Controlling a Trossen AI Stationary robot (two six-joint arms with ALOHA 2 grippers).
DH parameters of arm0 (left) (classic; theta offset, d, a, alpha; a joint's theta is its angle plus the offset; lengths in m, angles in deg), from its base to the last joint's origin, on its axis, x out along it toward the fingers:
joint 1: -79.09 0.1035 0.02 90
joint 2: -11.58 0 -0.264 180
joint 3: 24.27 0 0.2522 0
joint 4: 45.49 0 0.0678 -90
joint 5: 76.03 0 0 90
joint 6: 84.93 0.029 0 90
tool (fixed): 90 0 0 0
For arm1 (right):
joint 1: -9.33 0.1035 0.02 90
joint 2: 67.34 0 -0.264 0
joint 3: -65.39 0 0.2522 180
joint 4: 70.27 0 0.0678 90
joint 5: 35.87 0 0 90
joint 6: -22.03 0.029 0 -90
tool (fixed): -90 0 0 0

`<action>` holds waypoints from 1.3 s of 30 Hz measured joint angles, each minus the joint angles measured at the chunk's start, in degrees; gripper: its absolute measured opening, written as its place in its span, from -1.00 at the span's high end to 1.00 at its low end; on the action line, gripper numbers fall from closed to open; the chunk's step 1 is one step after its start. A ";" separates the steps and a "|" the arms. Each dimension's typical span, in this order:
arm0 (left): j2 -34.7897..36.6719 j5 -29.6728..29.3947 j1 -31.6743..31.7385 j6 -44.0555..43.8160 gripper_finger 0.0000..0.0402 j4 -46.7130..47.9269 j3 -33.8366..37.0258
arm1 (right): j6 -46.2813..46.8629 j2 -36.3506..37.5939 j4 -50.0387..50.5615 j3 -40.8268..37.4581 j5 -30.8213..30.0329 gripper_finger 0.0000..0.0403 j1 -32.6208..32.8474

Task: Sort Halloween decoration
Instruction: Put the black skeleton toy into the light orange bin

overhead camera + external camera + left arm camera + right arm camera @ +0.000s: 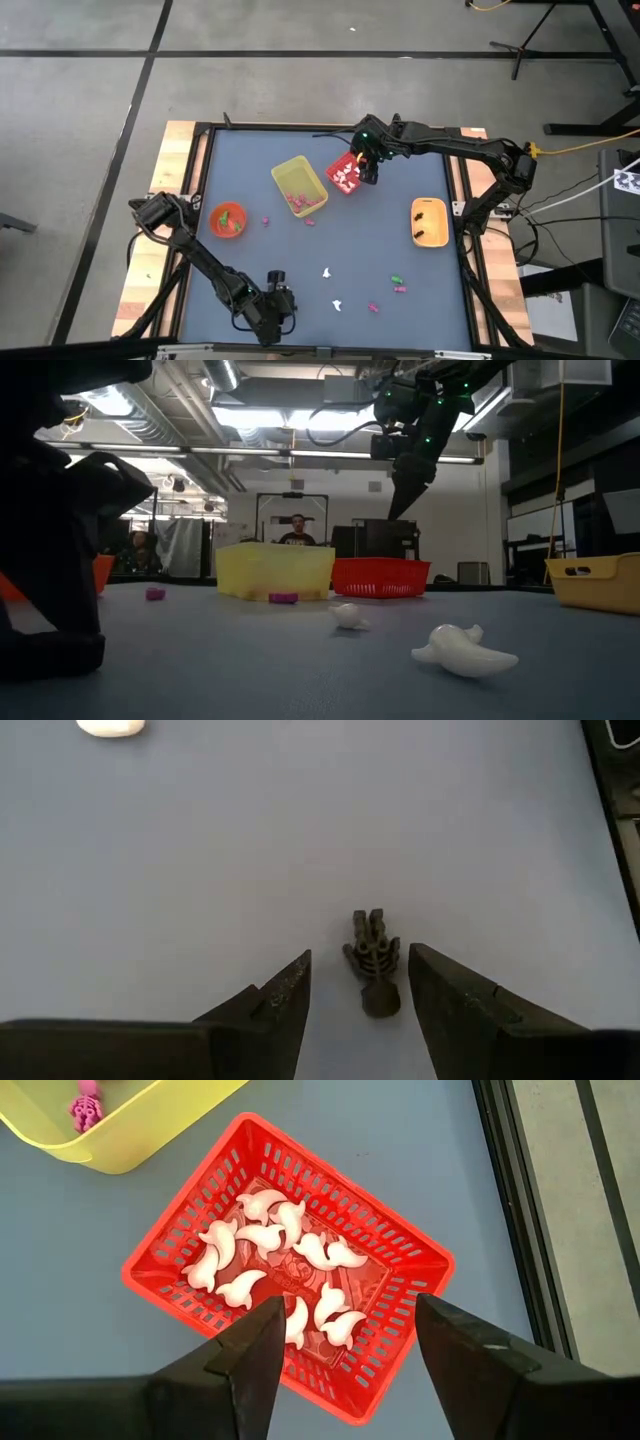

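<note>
While both arms hang over the blue-grey table (pixel 330 240), the spread runs like this. Biggest on it is the yellow square plastic bin (pixel 298 184) near the middle, holding pink plastic trinkets (pixel 303 201), with two more pink ones (pixel 309 222) on the table just beside it. Just beside it is the red slotted plastic basket (pixel 290 1260), loaded with white ghost-shaped trinkets (pixel 262 1237). Out by the right edge, the orange-yellow oblong tray (pixel 429 221) carries a couple of black pieces (pixel 428 213). Over on the left, the small orange bowl (pixel 228 219) has green bits (pixel 229 217) in it.

Right end effector (pixel 343 1342) hovers directly above the red basket, fingers spread wide, nothing between them. Left end effector (pixel 360 995) is down low at the near edge of the table, fingers also well apart and gripping nothing, but straddling a tiny black skeleton figure (pixel 374 961) lying flat on the table between the tips.

Loose on the near half of the table: two white ghosts (pixel 327 271), then green (pixel 396 277) and pink pieces (pixel 401 289) farther right.
</note>
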 joint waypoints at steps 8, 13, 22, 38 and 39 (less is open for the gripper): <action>0.00 0.96 0.00 0.02 0.24 2.19 -0.02 | 7.31 0.00 0.53 0.00 4.01 -0.11 -0.02; 0.00 1.22 0.00 0.04 0.24 2.56 -0.02 | 10.61 0.01 5.45 0.00 12.25 -0.11 0.53; 0.00 1.50 -0.04 0.04 0.53 2.63 -0.02 | 12.42 0.01 8.71 0.00 14.41 -0.11 9.79; 0.00 1.49 -0.04 0.10 0.91 2.21 -0.02 | 19.48 0.03 2.68 -2.20 -1.59 -0.11 38.21; 0.00 1.49 -0.04 0.11 0.91 2.17 -0.02 | 20.73 0.03 2.61 -3.08 -2.90 -0.11 39.46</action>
